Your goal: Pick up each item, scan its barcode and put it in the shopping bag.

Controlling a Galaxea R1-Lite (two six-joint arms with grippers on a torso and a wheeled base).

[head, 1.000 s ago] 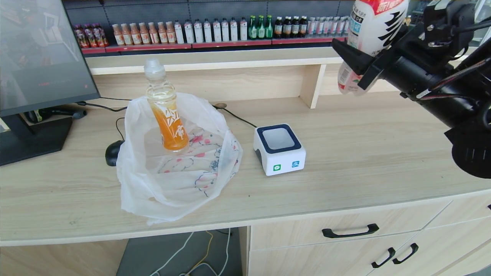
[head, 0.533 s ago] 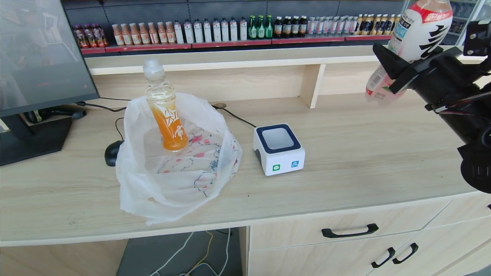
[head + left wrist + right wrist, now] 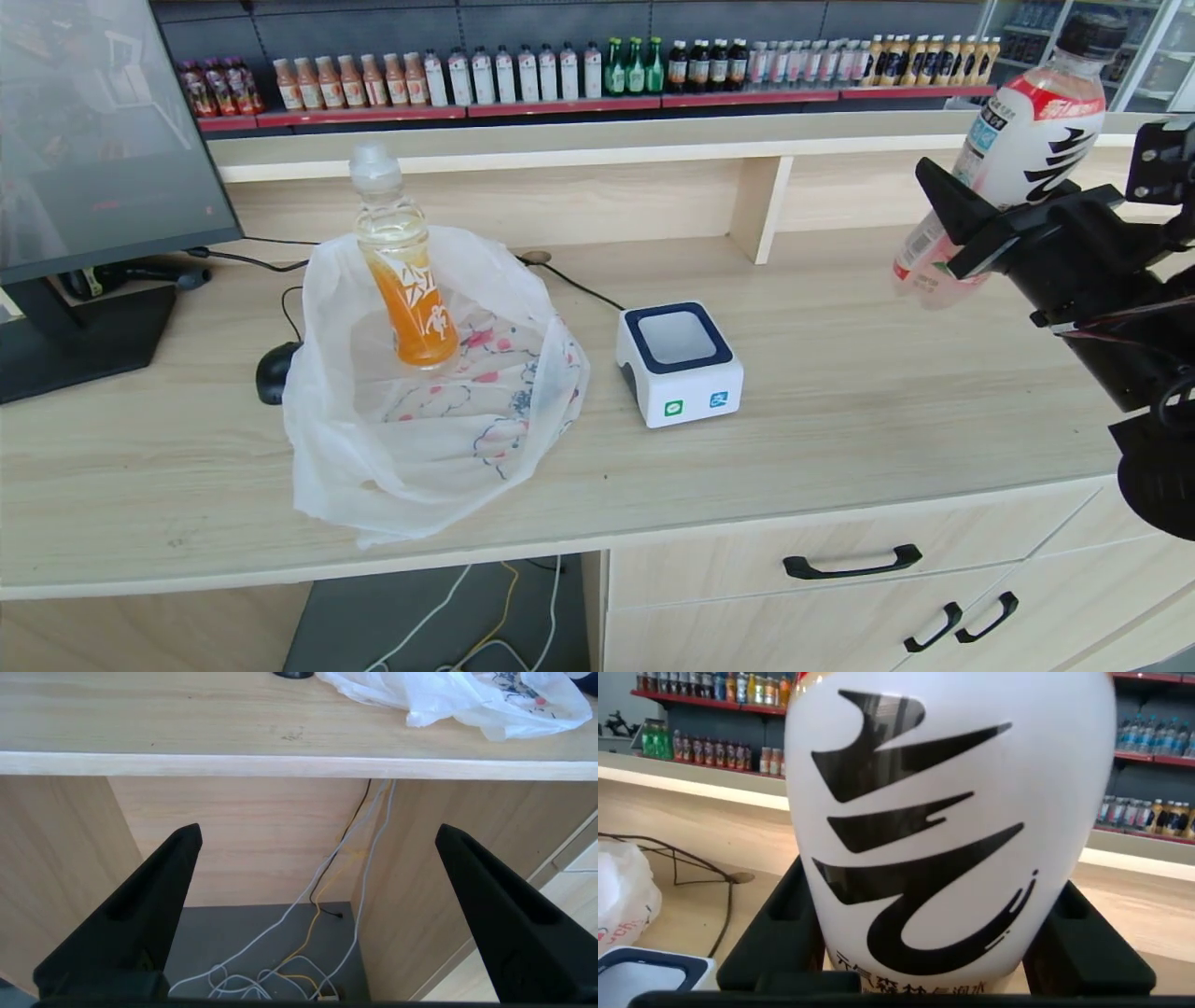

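The right gripper (image 3: 1013,207) pinches the white bottle (image 3: 1027,131), held tilted in the air well right of the scanner (image 3: 679,362). The left gripper (image 3: 316,835) has its jaws spread.

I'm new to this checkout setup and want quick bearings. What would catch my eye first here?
The white bottle stands out most, gripped tilted in the right tool above the right end of the counter. Next is the orange drink bottle, upright inside the open shopping bag toward the left. The white scanner sits just right of the bag.
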